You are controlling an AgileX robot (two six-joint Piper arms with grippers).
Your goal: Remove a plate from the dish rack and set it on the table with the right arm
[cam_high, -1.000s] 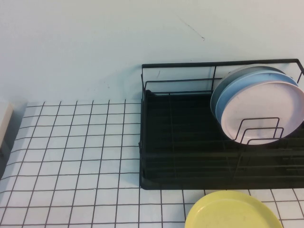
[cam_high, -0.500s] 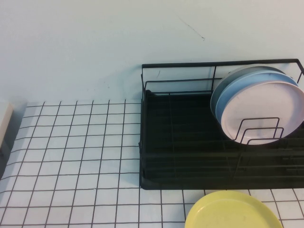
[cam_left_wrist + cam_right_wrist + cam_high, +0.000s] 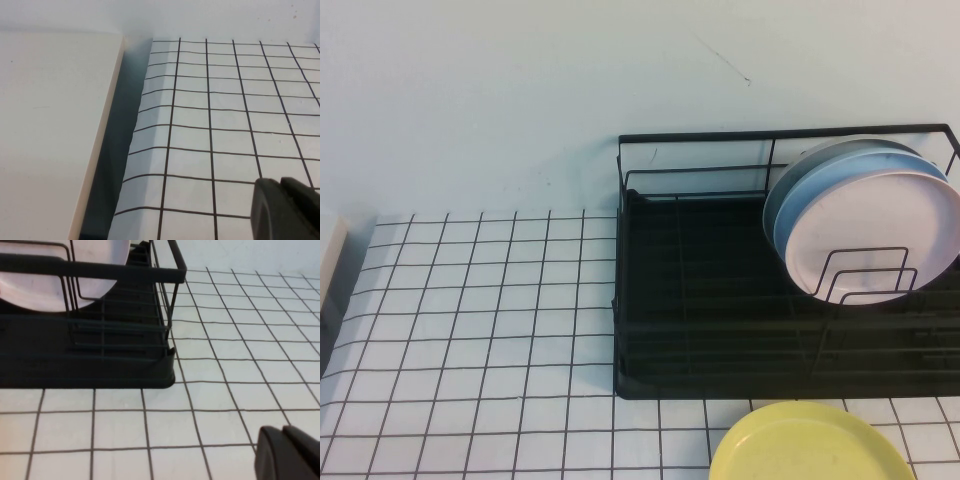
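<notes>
The pale pink plate (image 3: 870,225) stands upright in the looped dividers at the right end of the black dish rack (image 3: 700,300), in front of a light blue plate (image 3: 840,168). In the right wrist view the plate (image 3: 30,295) shows behind the rack's wires (image 3: 100,365). My right gripper (image 3: 282,429) is shut and empty, low over the gridded table (image 3: 225,365), well apart from the rack's corner. My left gripper (image 3: 280,181) is shut and empty over the table (image 3: 210,125) at its left edge. Neither gripper shows in the high view.
A yellow plate (image 3: 810,445) lies flat on the table (image 3: 470,300) in front of the rack. A white block (image 3: 50,125) stands beside the table's left edge and also shows in the high view (image 3: 328,250). A pale wall runs behind the rack.
</notes>
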